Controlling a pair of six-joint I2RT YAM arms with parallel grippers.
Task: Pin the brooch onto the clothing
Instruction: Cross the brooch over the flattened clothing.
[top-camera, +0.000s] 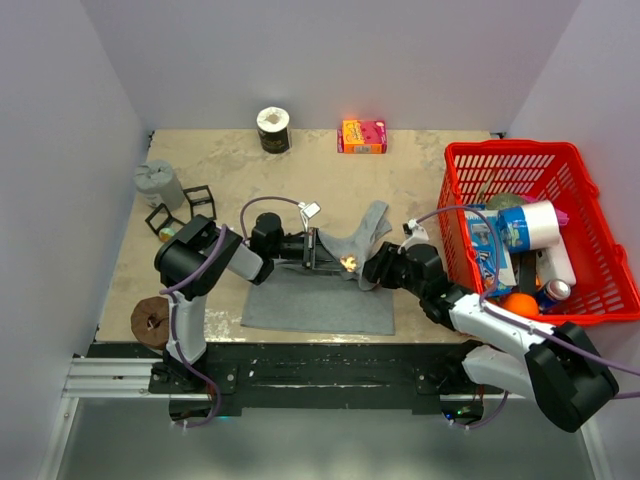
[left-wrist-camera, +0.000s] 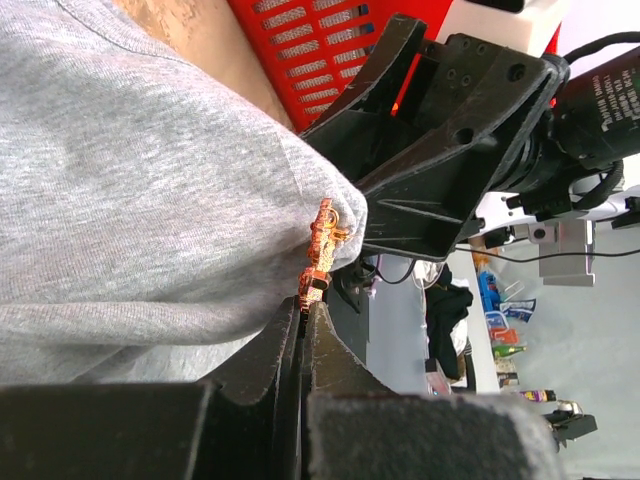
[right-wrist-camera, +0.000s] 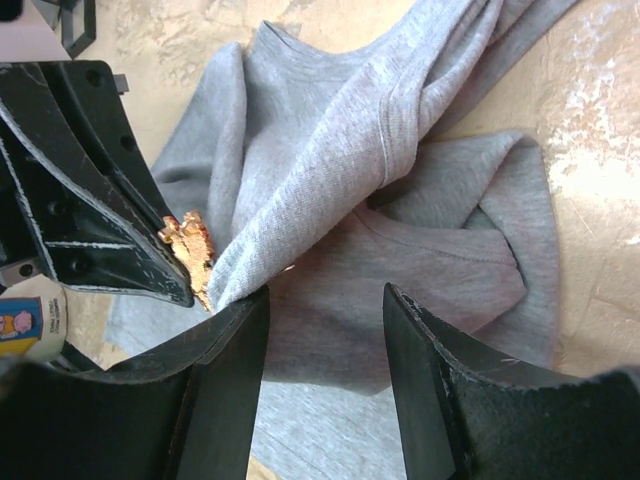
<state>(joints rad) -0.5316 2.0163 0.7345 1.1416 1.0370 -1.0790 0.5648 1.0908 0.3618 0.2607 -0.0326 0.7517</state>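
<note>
The brooch (left-wrist-camera: 322, 245), a tiny orange-red pin, is pinched at the tips of my left gripper (left-wrist-camera: 306, 305), which is shut on it. It presses against a raised fold of the grey clothing (left-wrist-camera: 150, 180). In the top view the clothing (top-camera: 368, 232) is bunched and lifted at the table's middle, with the brooch (top-camera: 349, 262) between my left gripper (top-camera: 336, 259) and right gripper (top-camera: 368, 270). In the right wrist view my right gripper (right-wrist-camera: 325, 300) stands open over the clothing (right-wrist-camera: 350, 150). Its left finger (right-wrist-camera: 230, 370) touches the fold beside the brooch (right-wrist-camera: 188, 250); nothing is held.
The rest of the garment lies on the table. A red basket (top-camera: 590, 230) of bottles and containers stands at the right. An orange-pink box (top-camera: 362, 136) and a dark roll (top-camera: 273, 130) sit at the back, a grey cup (top-camera: 160, 185), black frames (top-camera: 180, 212) and a brown ring (top-camera: 152, 321) at the left.
</note>
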